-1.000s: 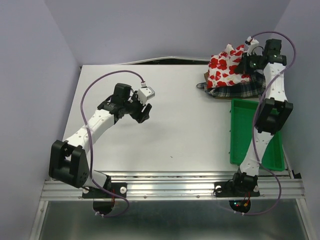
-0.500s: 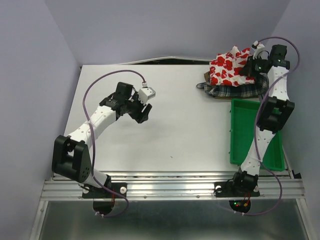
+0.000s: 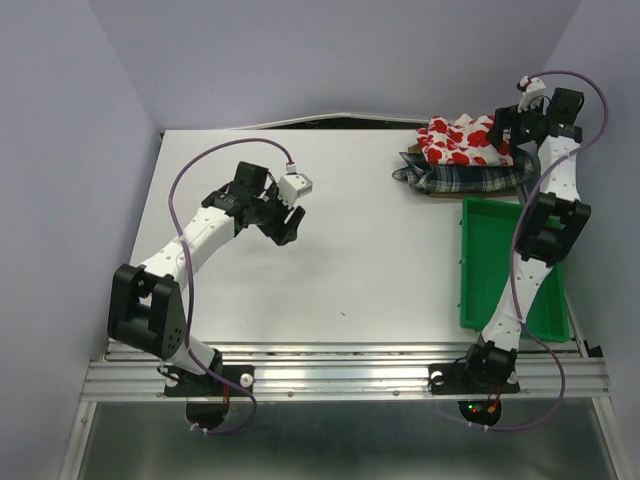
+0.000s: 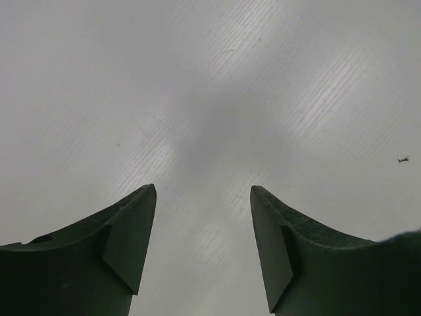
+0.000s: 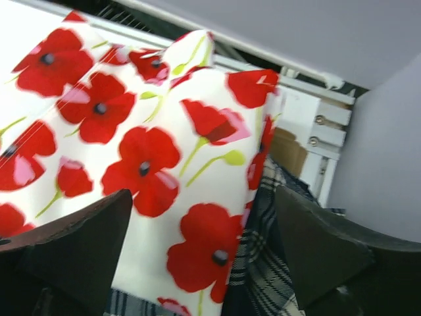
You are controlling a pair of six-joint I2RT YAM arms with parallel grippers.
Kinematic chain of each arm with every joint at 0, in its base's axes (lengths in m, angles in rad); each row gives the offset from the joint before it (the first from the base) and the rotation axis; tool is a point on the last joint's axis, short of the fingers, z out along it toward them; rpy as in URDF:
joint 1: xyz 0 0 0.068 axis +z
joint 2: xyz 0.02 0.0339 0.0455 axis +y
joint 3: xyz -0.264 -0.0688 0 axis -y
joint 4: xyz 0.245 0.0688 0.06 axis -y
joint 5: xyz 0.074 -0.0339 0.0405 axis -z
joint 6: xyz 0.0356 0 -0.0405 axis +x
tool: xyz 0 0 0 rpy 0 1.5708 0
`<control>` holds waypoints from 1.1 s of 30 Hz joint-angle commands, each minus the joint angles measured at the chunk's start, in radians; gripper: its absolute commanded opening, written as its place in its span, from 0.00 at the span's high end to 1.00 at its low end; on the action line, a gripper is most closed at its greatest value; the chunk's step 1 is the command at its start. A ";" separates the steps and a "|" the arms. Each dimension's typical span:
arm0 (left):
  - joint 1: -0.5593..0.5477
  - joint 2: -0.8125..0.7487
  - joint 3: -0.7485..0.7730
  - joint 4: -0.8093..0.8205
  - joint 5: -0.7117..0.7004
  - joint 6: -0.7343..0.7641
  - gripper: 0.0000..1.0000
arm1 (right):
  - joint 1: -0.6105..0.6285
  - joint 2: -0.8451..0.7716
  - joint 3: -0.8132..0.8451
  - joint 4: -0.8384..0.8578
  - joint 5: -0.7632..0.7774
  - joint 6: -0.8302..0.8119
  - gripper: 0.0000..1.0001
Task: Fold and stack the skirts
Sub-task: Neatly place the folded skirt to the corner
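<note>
On my left, the left gripper (image 3: 283, 222) hangs over the bare table (image 3: 380, 260), jaws apart with nothing between them. At the far right corner, the flowered skirt (image 3: 458, 140) lies on the plaid skirt (image 3: 470, 178), just beyond the green tray (image 3: 482, 270). The right gripper (image 3: 505, 125) hovers at the flowered skirt's right edge, jaws wide, gripping nothing.

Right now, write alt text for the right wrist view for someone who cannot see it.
The white skirt with red flowers fills most of the frame, lying on top of the navy-and-white plaid skirt, visible at lower right. The right gripper hangs open over them, its dark jaws at the lower corners, holding nothing.
</note>
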 commanded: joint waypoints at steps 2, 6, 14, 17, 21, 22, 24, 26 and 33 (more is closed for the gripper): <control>0.008 -0.031 0.037 0.020 -0.007 -0.019 0.27 | -0.008 -0.029 0.028 0.186 0.103 0.075 0.02; 0.048 -0.071 -0.002 0.084 -0.003 -0.069 0.22 | -0.008 -0.053 0.032 0.240 0.207 0.119 0.00; 0.118 -0.200 -0.018 0.248 -0.086 -0.181 0.01 | -0.008 -0.245 -0.144 0.187 0.036 0.286 0.00; 0.121 -0.175 0.061 0.232 -0.119 -0.212 0.01 | 0.033 -0.337 -0.187 0.095 -0.070 0.371 0.00; 0.121 -0.077 0.140 0.153 -0.104 -0.206 0.01 | 0.120 -0.483 -0.377 0.068 -0.116 0.426 0.00; 0.123 -0.065 0.137 0.158 -0.107 -0.215 0.01 | 0.148 -0.519 -0.432 0.076 -0.112 0.426 0.00; 0.123 -0.051 0.099 0.187 -0.106 -0.223 0.01 | 0.244 -0.591 -0.612 0.110 -0.087 0.475 0.00; 0.123 -0.062 0.065 0.216 -0.098 -0.229 0.01 | 0.320 -0.677 -0.723 0.162 -0.072 0.500 0.00; 0.123 -0.118 -0.088 0.304 -0.170 -0.202 0.01 | 0.596 -0.777 -1.147 0.355 0.013 0.561 0.00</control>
